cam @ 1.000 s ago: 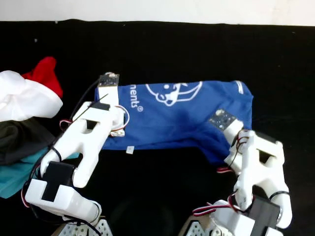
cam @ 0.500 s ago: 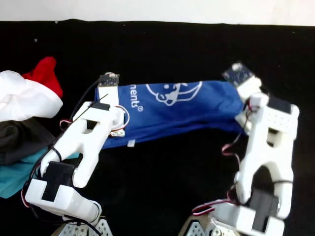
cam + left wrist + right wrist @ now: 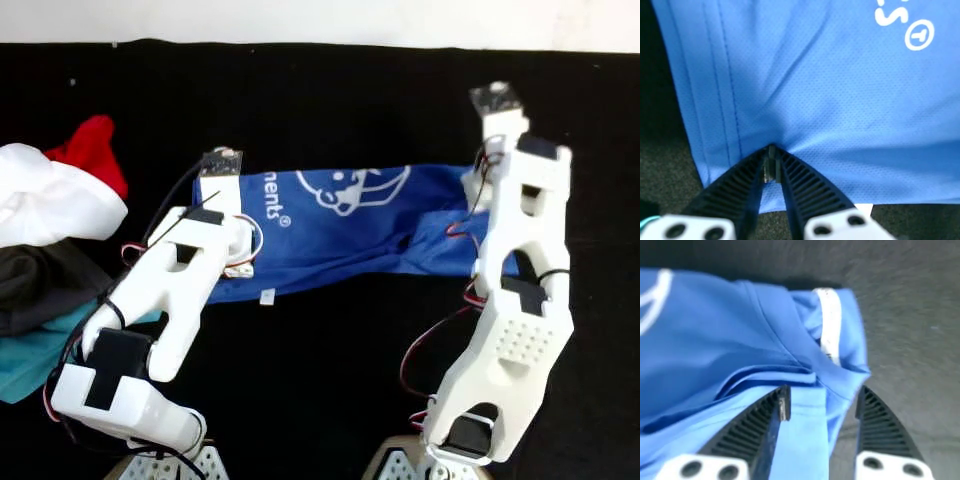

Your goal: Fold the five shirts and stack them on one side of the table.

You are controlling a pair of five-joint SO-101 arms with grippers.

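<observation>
A blue shirt [image 3: 350, 225] with white print lies folded into a long band across the middle of the black table. My left gripper [image 3: 221, 198] sits at the band's left end. In the left wrist view this gripper [image 3: 771, 165] is shut, pinching the blue fabric [image 3: 840, 100] just inside the hem. My right arm stretches over the band's right end, with its gripper [image 3: 479, 186] above the far right corner. In the right wrist view that gripper [image 3: 822, 402] is open, and bunched blue fabric [image 3: 715, 340] with a white strip [image 3: 827, 325] lies under and between its fingers.
A heap of unfolded shirts sits at the table's left edge: white [image 3: 50, 200], red [image 3: 95, 145], black [image 3: 40, 280] and teal [image 3: 30, 350]. A small white tag [image 3: 265, 297] shows at the blue shirt's near edge. The black table [image 3: 330, 380] runs bare in front.
My right arm swung from the shirt's near right corner to its far right end, carrying that corner over into a fold. The left arm stayed put.
</observation>
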